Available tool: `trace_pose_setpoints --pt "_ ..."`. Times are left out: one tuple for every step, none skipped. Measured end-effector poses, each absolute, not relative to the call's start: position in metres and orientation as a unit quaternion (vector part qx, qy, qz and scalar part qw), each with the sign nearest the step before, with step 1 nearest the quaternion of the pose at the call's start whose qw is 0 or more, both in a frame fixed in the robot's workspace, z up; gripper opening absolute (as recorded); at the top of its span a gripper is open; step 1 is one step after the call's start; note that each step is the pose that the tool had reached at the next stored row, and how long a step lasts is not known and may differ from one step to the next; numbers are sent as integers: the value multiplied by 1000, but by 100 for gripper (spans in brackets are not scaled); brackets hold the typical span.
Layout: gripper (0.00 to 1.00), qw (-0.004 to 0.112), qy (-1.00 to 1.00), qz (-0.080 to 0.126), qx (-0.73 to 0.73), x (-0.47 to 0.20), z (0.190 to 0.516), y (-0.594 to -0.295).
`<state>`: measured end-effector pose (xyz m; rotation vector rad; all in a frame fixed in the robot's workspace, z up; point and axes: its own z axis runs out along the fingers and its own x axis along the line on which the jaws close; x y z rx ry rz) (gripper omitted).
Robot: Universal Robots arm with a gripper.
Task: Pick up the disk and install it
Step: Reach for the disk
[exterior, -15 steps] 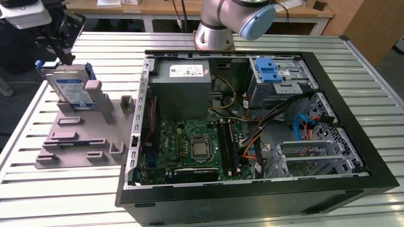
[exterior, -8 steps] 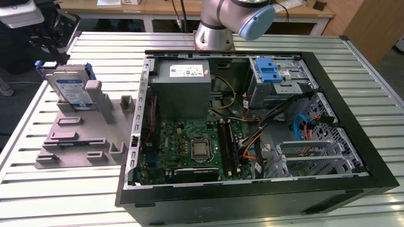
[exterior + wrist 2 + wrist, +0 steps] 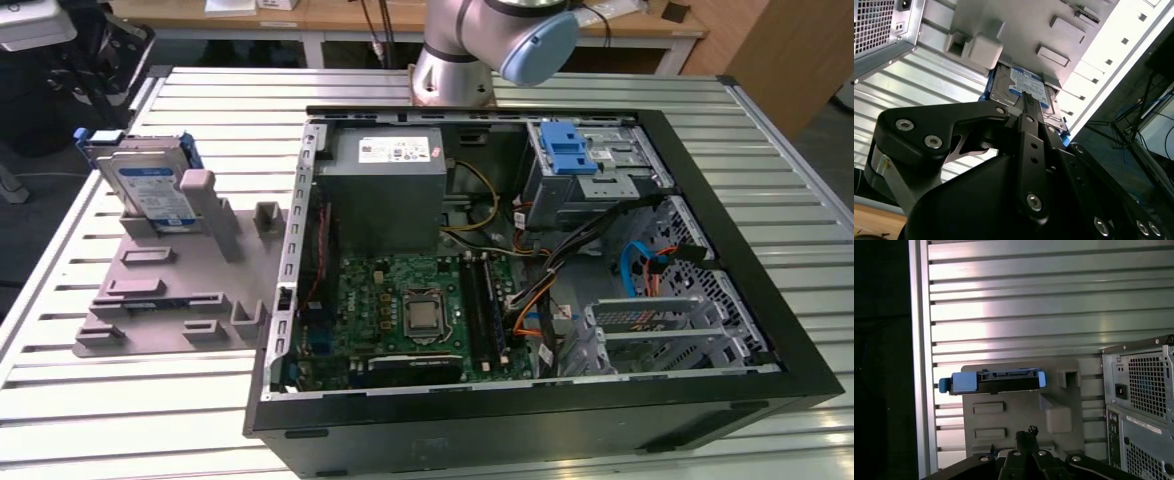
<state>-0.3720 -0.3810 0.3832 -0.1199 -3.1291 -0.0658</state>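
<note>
On the slatted metal worktop [image 3: 134, 400], at the exterior view's left of the open computer case [image 3: 534, 425], a grey holder [image 3: 174, 300] is placed. The disk [image 3: 144, 188] is stood upright in the far slot of this holder, and its blue carrier is seen around the labelled face. The disk is well apart from the case and nothing is touching it. Inside the case, the grey power supply box [image 3: 387, 165] is seen near the silver drive cage [image 3: 614, 170] with a blue latch. The robot arm [image 3: 481, 45] is seen at the far side of the case and is cut off by the upper edge of the exterior view. In both wrist views the gripper [image 3: 1027, 98] [image 3: 1027, 432] is pointed towards the disk [image 3: 1026, 82] [image 3: 994, 381] but is apart from it. In the first wrist view a stretch of the holder is seen between them. The fingers [image 3: 1026, 120] are seen narrow, close together, and nothing is held between them.
</note>
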Motion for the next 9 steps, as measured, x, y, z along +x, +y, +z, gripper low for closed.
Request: trace_pose_setpoints --pt "11 5 -999 -21 -38 -374 383 -380" --pt "11 5 -999 -21 -38 -377 382 -378" --pt "11 6 -999 -21 -38 -379 382 -377" --pt "11 6 -999 -21 -38 -381 381 -375" --pt "11 6 -999 -21 -38 -383 381 -373" --pt "11 6 -999 -21 -38 -386 381 -372" --pt "11 6 -999 -21 -38 -388 380 -370" --pt "11 6 -999 -21 -38 -391 380 -369" --pt "11 6 -999 -21 -38 -393 379 -368"
